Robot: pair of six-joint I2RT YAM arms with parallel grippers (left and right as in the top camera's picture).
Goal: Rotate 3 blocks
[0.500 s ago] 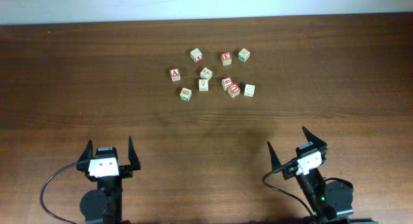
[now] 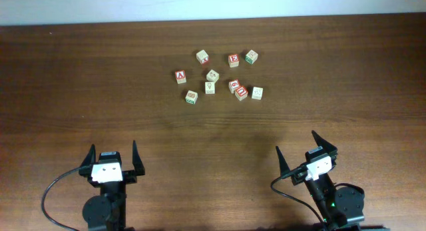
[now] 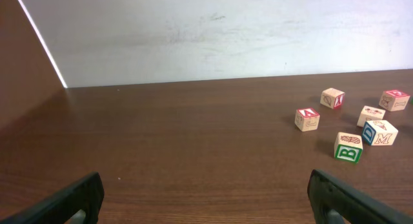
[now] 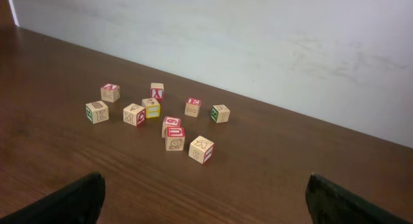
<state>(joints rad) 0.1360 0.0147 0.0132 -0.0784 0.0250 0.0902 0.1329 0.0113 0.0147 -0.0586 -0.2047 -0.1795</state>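
No change from earlier overhead frame: blocks and arms unmoved. Left gripper (image 2: 113, 147) lower left, right gripper (image 2: 296, 142) lower right; both with jaws spread wide, holding nothing. Task blocks upper centre of table (image 2: 66, 91): red-printed block (image 2: 233, 85), red "U" block (image 2: 241, 93) just beside it, pale block (image 2: 257, 92) at right. Group well apart from both grippers, nearer right gripper.
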